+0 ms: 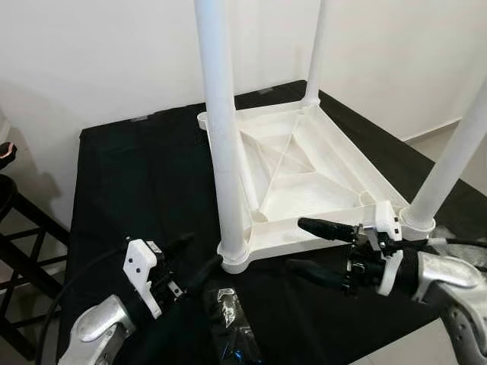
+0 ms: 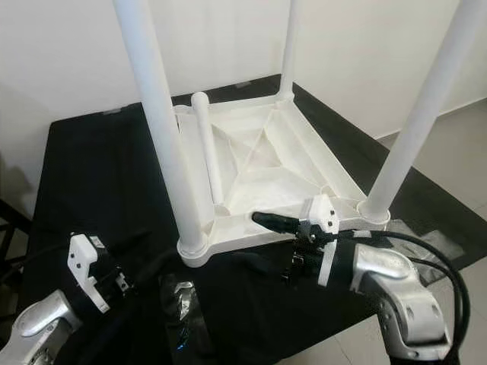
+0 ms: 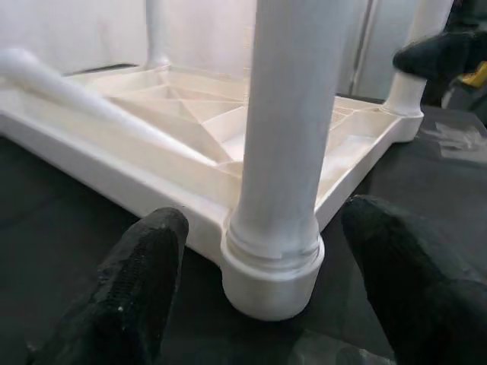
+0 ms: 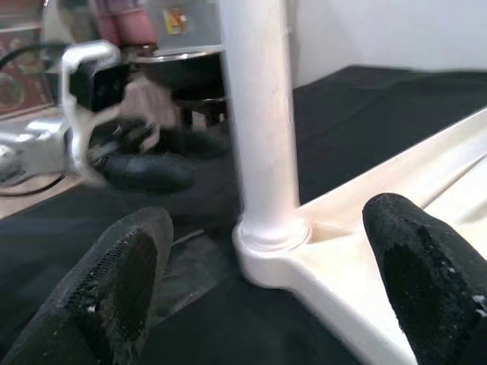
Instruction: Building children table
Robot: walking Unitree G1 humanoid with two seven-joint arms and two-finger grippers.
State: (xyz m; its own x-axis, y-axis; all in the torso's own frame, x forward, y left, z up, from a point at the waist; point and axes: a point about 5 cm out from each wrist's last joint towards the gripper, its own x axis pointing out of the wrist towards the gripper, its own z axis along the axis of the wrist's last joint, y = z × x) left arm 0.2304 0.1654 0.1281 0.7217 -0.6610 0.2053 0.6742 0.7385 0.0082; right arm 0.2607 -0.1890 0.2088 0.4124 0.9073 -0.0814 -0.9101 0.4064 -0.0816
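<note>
A white plastic tabletop (image 1: 304,163) lies upside down on a black-covered surface. Three white legs stand upright in its corner sockets: the near left leg (image 1: 221,129), a far leg (image 1: 316,53) and the near right leg (image 1: 449,160). A fourth leg (image 2: 207,148) lies loose inside the tabletop. My left gripper (image 1: 194,258) is open just in front of the near left leg's socket (image 3: 274,266), with its fingers (image 3: 141,281) on either side and apart from it. My right gripper (image 1: 316,249) is open at the tabletop's front edge and holds nothing.
A crumpled clear plastic bag (image 1: 232,323) lies on the black cloth (image 1: 129,182) between my arms. A dark rack (image 1: 15,243) stands off the left side. Tiled floor (image 2: 456,152) drops away at the right. White walls close the back.
</note>
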